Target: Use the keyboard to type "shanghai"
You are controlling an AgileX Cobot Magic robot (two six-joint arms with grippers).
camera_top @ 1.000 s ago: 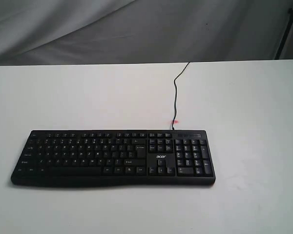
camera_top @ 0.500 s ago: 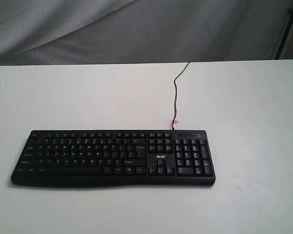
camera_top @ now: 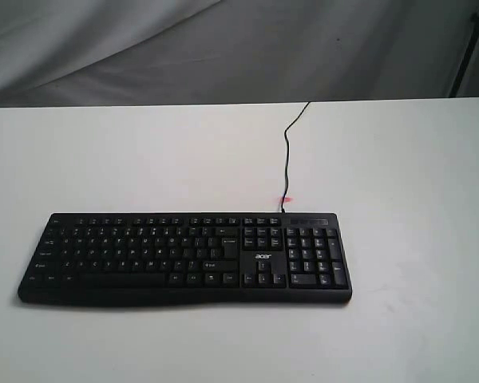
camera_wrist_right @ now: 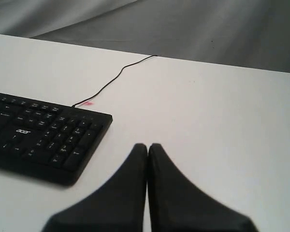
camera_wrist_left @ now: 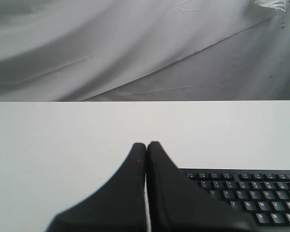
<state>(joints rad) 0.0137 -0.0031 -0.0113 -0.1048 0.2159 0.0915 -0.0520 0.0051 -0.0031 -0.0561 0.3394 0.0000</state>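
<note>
So the keyboard [camera_top: 184,257] is lying flat on the white bench [camera_top: 144,152], toward the near edge and a bit left of middle in the exterior view. The number pad is on its right end, and its thin cable [camera_top: 287,152] snakes off to the far edge, with a little pink mark [camera_top: 286,201] right where it leaves the board. Neither arm shows up in that view. The left hand [camera_wrist_left: 146,145] has its fingers pressed together with nothing between them, sitting off the keyboard's letter end over bare bench. The right hand [camera_wrist_right: 147,146] is the same deal, pinched flat and empty, out past the number pad end. No key is being touched, so I'd say the typing hasn't started. What worries me is that those closed tips look blunt next to the keys, so a slightly off descent could mash two neighbours at once, and s, h, a, g all sit in one tight row. Leaning on a key too long could repeat the letter, and a slanted poke could shove the board since nothing pins it down. Versus the earlier exterior shots, honestly nothing differs: keyboard, cable and mark sit in the same spots, and the arms are out of view there too.
</note>
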